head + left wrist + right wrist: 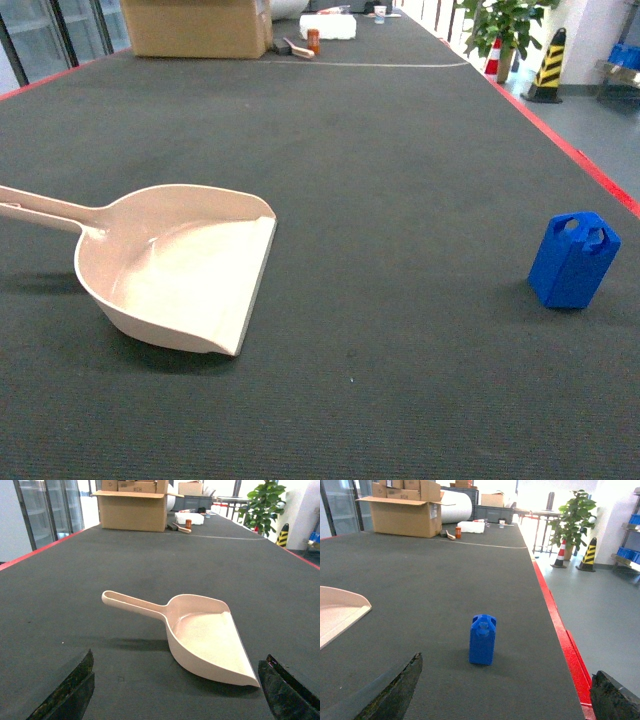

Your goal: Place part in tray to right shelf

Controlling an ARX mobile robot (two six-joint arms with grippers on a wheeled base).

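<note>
Jaws of both arms gape wide; left low facing tray [210, 640]; right low facing upright part [482, 640]

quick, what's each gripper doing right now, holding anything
Left gripper: open, jaws spread wide, empty, with the tray ahead of it.
Right gripper: open, jaws spread wide, empty, with the part standing ahead of it.

The tray [175, 275] lies left, well apart from the part [572, 260].
</note>
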